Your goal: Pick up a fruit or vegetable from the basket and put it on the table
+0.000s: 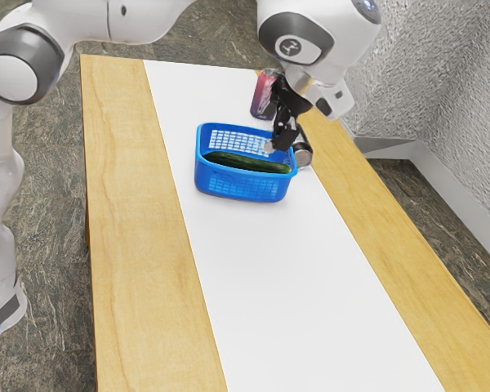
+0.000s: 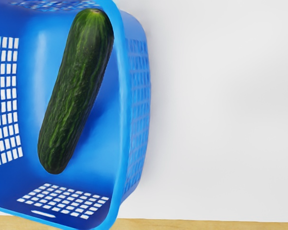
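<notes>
My black gripper (image 1: 279,142) is over the end of the blue basket (image 1: 238,187) nearer the cans, around rim height in the exterior view. A dark green cucumber (image 1: 247,163) lies inside the basket, lengthwise along one long side. From the wrist camera, the whole cucumber (image 2: 76,93) rests at a slant in the basket (image 2: 138,100), one end up against the rim and the other lower down. Whether the gripper is open or shut cannot be made out.
A pink and purple can (image 1: 263,96) stands behind the basket, and a dark can with a silvery end (image 1: 303,155) is close by the basket's right end. White covering (image 1: 286,286) runs along the wooden table (image 1: 139,245).
</notes>
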{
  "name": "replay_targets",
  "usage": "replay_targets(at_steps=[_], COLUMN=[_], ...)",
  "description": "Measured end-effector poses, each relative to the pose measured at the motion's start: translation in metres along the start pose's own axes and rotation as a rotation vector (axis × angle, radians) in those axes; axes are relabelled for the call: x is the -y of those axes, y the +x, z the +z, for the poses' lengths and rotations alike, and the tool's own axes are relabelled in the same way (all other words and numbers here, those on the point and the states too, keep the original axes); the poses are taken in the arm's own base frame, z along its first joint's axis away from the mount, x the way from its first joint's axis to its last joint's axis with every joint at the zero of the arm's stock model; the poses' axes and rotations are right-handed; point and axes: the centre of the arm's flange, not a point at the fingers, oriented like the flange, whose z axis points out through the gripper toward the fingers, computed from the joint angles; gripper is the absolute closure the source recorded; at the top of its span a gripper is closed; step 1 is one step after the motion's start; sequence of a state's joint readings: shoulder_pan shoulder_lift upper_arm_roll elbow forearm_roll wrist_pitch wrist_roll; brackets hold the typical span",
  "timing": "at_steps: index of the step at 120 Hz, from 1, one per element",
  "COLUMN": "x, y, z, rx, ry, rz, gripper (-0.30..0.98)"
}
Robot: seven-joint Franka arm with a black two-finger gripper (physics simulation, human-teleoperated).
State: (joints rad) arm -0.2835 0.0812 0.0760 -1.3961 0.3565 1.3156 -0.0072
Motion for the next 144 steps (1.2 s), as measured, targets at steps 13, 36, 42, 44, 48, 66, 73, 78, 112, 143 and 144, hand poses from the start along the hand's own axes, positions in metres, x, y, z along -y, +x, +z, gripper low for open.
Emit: replay_targets(at_steps=[13,36,42,44,48,66,73,78,112,143,144], x=[0.016,0.011,0.009,0.010,0.010,0.059,0.083,0.090,0.099,0.092,0.092], y=[0.009,0.012,0.012,0.009,-0.001,-0.060,-0.068,-0.072,-0.072,-0.063,-0.062], z=[0.002,-0.008,-0.011,-0.013,-0.015,0.027,0.035,0.035,0.052,0.064,0.064], rx=[-0.061,-0.129,-0.142,-0.147,-0.153,-0.100,-0.096,-0.103,-0.082,-0.061,-0.062], ry=[-0.010,-0.024,-0.025,-0.028,-0.035,-0.097,-0.109,-0.113,-0.106,-0.066,-0.065], rz=[-0.031,-0.025,-0.017,-0.016,-0.008,-0.059,-0.098,-0.104,-0.067,-0.016,-0.013], gripper=[0.00,0.00,0.00,0.00,0.00,0.00,0.00,0.00,0.00,0.00,0.00])
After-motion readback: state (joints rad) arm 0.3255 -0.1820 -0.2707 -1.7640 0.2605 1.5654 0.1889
